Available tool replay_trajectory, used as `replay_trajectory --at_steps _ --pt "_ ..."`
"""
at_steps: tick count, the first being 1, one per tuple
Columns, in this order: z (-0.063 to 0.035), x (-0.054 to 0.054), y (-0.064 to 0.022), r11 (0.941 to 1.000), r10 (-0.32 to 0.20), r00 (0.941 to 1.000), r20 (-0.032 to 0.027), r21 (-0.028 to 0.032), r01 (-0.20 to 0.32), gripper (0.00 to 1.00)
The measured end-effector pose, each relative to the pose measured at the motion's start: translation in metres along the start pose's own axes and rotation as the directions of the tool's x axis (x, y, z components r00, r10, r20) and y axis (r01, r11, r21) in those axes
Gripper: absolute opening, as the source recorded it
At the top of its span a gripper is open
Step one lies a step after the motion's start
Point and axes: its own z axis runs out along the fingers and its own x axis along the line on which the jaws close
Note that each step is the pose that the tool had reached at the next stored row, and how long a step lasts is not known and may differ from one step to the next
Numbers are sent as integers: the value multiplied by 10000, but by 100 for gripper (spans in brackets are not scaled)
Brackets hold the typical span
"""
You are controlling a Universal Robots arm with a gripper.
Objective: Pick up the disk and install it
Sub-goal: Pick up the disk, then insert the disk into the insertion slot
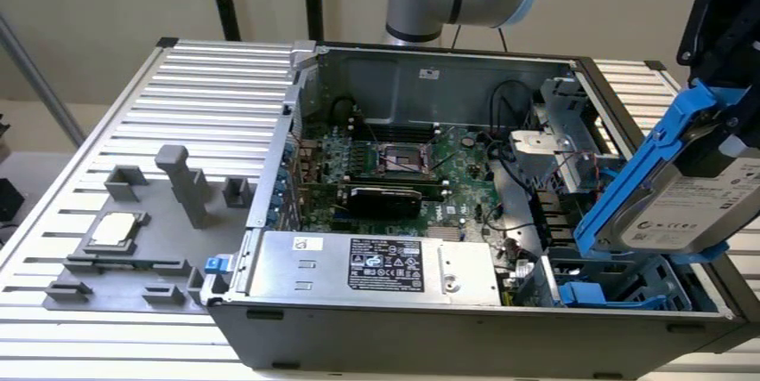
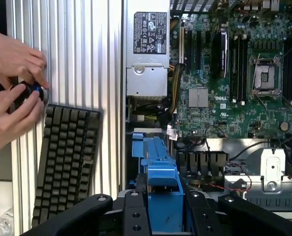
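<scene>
On the ribbed metal table sits an open computer case, and at the exterior view's right edge the gripper is clamped on the disk, which is steeply tilted directly above the blue drive bay at lower right.
</scene>
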Motion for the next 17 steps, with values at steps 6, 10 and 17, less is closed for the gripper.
replay_trajectory --at_steps 6,10,17 --pt "94 -7 -3 10000 0 10000 4 0 0 0" --pt "174 -9 -5 10000 0 10000 -1 0 0 0" --pt "242 -7 -6 10000 1 10000 -39 1 -1 0"
